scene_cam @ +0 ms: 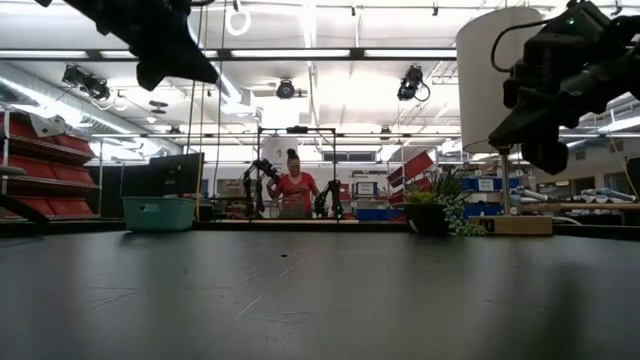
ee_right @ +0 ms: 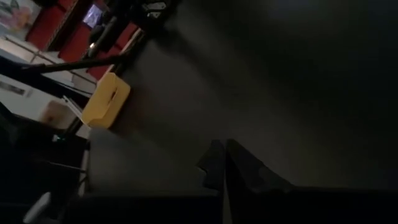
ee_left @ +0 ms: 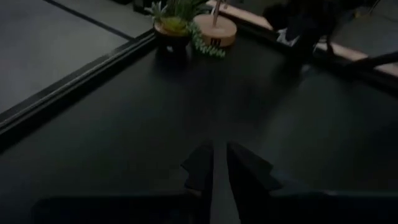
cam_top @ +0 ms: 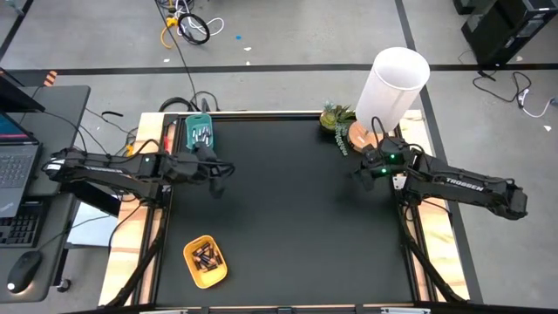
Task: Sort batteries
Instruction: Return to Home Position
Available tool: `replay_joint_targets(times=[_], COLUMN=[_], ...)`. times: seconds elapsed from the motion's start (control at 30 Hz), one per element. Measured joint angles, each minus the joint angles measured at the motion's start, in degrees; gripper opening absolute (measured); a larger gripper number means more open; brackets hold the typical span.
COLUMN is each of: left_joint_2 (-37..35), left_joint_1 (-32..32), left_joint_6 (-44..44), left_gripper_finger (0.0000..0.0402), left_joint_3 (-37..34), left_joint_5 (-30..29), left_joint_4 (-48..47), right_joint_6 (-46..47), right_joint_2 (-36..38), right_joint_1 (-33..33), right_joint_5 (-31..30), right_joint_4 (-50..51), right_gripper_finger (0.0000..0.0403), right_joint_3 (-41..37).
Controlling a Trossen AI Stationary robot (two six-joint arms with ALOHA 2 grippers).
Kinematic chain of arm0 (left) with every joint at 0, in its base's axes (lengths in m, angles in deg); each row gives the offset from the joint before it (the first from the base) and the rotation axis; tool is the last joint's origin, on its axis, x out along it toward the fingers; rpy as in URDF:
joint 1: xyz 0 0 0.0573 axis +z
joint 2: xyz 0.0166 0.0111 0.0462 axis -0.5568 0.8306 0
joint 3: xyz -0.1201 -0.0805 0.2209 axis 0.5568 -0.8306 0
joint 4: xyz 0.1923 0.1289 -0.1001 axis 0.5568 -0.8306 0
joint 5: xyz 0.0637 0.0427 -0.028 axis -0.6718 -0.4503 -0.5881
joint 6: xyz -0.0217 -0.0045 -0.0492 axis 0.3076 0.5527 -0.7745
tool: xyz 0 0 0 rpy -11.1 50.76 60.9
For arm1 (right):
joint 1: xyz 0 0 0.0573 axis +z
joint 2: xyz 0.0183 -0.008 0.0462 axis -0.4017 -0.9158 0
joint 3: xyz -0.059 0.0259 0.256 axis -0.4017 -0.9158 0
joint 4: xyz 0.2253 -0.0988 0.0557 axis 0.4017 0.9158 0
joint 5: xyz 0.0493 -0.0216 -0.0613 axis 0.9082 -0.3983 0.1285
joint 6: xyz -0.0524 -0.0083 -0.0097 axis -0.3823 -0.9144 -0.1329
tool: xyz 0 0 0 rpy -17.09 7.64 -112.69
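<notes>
Dark batteries, overhead view only

A black bench fills the middle of the high view. At its upper right edge stands a lamp with a tall white shade on a round wooden base, with a small potted plant just beside it. A teal tray sits at the upper left corner and a yellow tray at the lower left. A laptop, a keyboard and a mouse lie on the side desk at far left. In the low view, a person in a red top stands far behind.
</notes>
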Motion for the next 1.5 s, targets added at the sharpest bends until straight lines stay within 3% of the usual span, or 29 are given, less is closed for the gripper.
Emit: replay_joint_targets(times=[0.43,0.87,1.5], left_joint_2=[0.0,0.1,0.1], left_joint_1=[0.5,1.0,1.0], left_joint_6=[-0.1,-0.1,-0.1], left_gripper_finger=[0.006,0.006,0.006], left_joint_3=[-1.0,-17.3,-30.1], left_joint_5=[0.2,0.4,0.4], left_joint_4=[9.9,25.0,27.6], right_joint_6=[-1.2,-1.2,-1.3], right_joint_2=[0.0,0.9,22.2], right_joint_1=[0.0,0.0,0.0], right_joint_5=[-0.2,-0.2,-0.2], right_joint_4=[0.0,0.1,0.0], right_gripper_finger=[0.0001,0.0003,0.0003], right_joint_3=[0.0,0.0,0.0])
